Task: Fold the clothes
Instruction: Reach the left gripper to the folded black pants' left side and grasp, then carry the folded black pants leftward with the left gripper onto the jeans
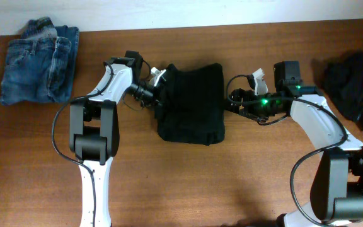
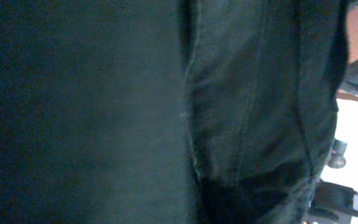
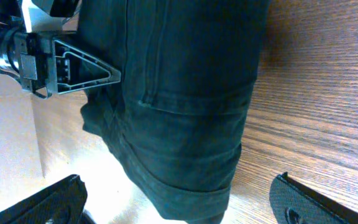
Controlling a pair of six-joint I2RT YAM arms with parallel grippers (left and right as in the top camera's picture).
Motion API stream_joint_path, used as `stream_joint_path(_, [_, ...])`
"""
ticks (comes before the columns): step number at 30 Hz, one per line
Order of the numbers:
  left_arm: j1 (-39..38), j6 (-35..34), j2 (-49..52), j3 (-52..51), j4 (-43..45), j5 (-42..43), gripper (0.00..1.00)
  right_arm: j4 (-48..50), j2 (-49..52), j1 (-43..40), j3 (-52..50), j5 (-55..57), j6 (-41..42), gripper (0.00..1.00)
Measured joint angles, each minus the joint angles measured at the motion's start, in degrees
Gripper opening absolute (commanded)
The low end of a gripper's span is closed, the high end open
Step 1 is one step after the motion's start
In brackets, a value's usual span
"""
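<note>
1. A folded black garment (image 1: 191, 104) lies at the middle of the wooden table (image 1: 232, 189), a squarish block slightly wider at its near edge
2. Up close in the right wrist view, the cloth is plain matte black with no print; raised stitched seams run along it, one stitched line crosses it, and a thick doubled hem ends it nearest the camera
3. In the left wrist view the same dark cloth fills nearly the whole picture, with one long seam down the middle
4. The left gripper (image 1: 159, 88) is at the garment's left edge. One triangular finger (image 3: 86, 68) shows in the right wrist view pressed against the cloth's border, but I cannot tell whether the jaws have closed on it
5. The right gripper (image 1: 230, 101) sits just beside the garment's right edge, its fingers spread wide and holding nothing
6. A crumpled black heap (image 1: 358, 88) of more clothes lies at the table's far right, well apart from both grippers
7. Folded blue jeans (image 1: 40, 63) rest at the far left corner
</note>
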Motion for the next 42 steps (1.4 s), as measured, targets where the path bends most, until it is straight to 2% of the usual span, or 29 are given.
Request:
stream_joint_path(8, [0.0,-0.2,0.0,0.0,-0.1,0.2,0.0,0.0,0.2,0.0,0.0,0.0,0.0,0.99])
stream_joint_path(11, [-0.1,-0.2,0.4,2.4,-2.8,-1.6,0.0,0.2,1.2,0.0,-1.0,0.0,0.0,0.99])
stream_joint_path(16, [-0.9,0.4,1.4,14.3,-13.2,-11.6,0.0,3.6,1.9,0.0,-3.2,0.2,0.0,0.99])
stream_joint_path(22, [0.4,0.7,1.5,30.3,-21.1,-20.5,0.0,4.7,1.9,0.0,-3.2,1.5,0.0,0.99])
stream_joint_path(26, [2.1,0.7,1.5,37.3,-25.1,-26.4,0.0,4.8,1.9,0.0,-3.2,3.2,0.0,0.99])
stream_joint_path(37, [8.2,1.5,1.5,41.3,-25.2,-36.3,0.0,4.8,1.9,0.0,-3.2,4.1,0.0,0.99])
stream_joint_path(42, [10.0,4.4,1.5,43.8,-24.8,-40.1,0.0,4.8,1.9,0.0,-3.2,4.1,0.0,0.99])
